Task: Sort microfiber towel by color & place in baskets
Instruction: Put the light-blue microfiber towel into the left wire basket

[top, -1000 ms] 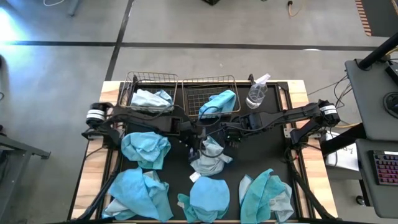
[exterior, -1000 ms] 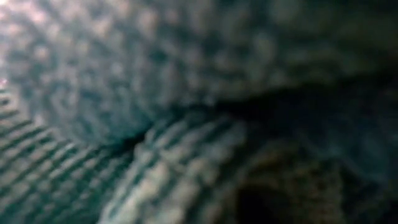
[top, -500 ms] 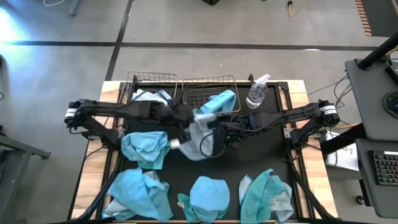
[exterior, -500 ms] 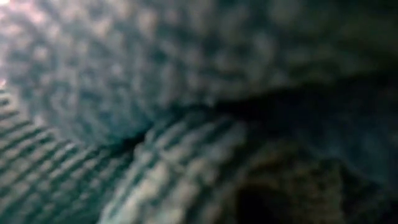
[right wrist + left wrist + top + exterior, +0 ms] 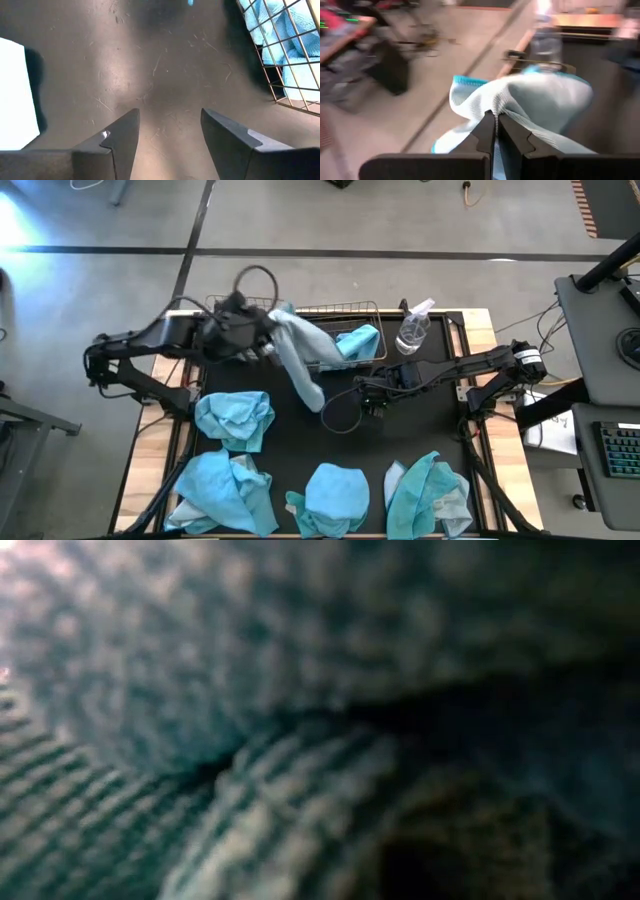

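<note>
My left gripper (image 5: 268, 332) is raised over the left wire basket (image 5: 212, 306) and is shut on a pale grey-blue towel (image 5: 300, 355). That basket is mostly hidden under the arm. The right basket (image 5: 318, 330) holds a turquoise towel (image 5: 357, 342). My right gripper (image 5: 365, 396) hovers open low over the dark mat at the table's middle, touching nothing. Several turquoise towels lie on the mat: one at the left (image 5: 235, 418) and others along the near edge (image 5: 225, 490) (image 5: 335, 498) (image 5: 430, 495). The low view is filled by cloth close to the lens. My left gripper pinches a bunched fold of the pale towel (image 5: 496, 109) between its two fingertips. The towel (image 5: 535, 100) spreads out beyond the fingers. In the high view it trails from the gripper toward the table's middle, with its free end (image 5: 312, 398) over the mat.
A clear spray bottle (image 5: 412, 328) stands beside the right basket at the far edge. The right wrist view shows the basket's mesh wall (image 5: 280, 75) close to my right gripper (image 5: 170, 135). Bare mat lies between the baskets and the near towels.
My left gripper has risen from the table's middle and swung toward the far left, over the left basket, carrying the pale towel with it. The towel left the mat and now stretches out behind the gripper. My right arm has stayed about where it was.
</note>
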Tool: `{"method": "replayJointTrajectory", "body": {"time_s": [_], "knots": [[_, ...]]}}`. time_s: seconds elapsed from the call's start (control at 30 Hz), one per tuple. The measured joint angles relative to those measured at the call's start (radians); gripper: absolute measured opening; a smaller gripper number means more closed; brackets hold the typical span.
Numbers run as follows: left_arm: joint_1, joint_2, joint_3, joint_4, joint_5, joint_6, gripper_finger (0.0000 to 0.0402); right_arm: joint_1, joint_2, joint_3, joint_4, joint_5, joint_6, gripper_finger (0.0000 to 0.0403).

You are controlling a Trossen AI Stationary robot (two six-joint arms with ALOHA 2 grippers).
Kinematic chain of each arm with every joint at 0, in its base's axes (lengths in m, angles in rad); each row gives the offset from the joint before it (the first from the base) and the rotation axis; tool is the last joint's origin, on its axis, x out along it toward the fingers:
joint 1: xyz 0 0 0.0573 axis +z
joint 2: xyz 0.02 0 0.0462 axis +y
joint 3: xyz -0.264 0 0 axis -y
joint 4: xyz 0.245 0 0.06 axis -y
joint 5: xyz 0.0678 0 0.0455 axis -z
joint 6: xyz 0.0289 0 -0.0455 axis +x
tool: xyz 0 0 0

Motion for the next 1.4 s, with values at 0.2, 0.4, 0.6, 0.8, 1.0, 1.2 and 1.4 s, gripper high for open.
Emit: {"method": "replayJointTrajectory", "body": {"time_s": [0.2,0.4,0.6,0.8,1.0,1.2,1.4], "knots": [[0.000,-0.022,0.135,-0.101,-0.197,-0.001,0.0000,0.000,0.000,0.000,0.004,0.000,0.000,0.0206],[0.001,-0.025,0.250,-0.203,-0.370,-0.002,0.0000,0.000,0.000,0.000,0.014,0.000,-0.001,0.0206],[0.005,-0.026,0.352,-0.312,-0.489,-0.040,0.0000,0.000,0.000,0.000,0.023,0.000,-0.002,0.0206],[0.029,-0.033,0.386,-0.405,-0.496,-0.112,0.0000,0.000,0.000,0.000,0.026,0.000,-0.002,0.0206],[0.119,-0.045,0.350,-0.424,-0.529,-0.116,0.0000,0.000,0.000,0.000,0.029,0.000,-0.001,0.0206],[0.248,-0.039,0.346,-0.424,-0.534,-0.111,0.0000,0.000,0.000,0.000,0.029,-0.001,0.005,0.0206],[0.308,-0.025,0.344,-0.424,-0.463,-0.118,0.0000,0.000,0.000,0.000,0.029,-0.001,0.000,0.0206]]}}
